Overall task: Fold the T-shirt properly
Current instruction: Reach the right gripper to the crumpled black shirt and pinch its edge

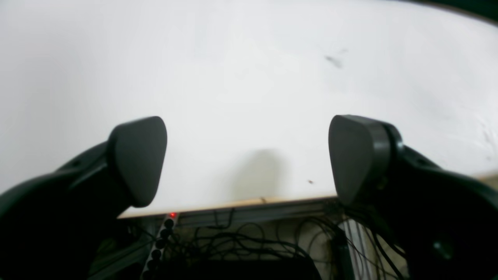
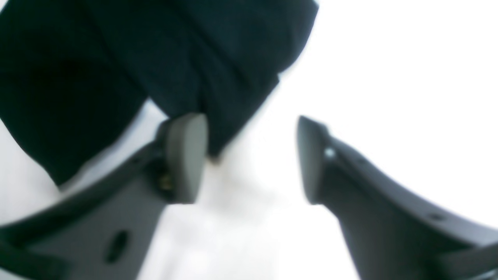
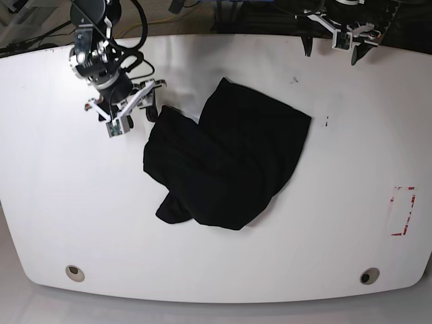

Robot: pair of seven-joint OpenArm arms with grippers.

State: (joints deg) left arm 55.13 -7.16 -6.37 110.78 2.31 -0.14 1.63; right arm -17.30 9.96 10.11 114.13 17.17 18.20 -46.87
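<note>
**Shirt lay loose between two open pincers**

The T-shirt (image 3: 226,158) lay crumpled at the centre of the white counter (image 3: 61,202). The right pincer (image 3: 132,110), at upper left of the base view, stood apart and empty, just beside the shirt's upper-left edge. The left pincer (image 3: 329,42), at top right, stood wide apart, well clear of the shirt.
</note>
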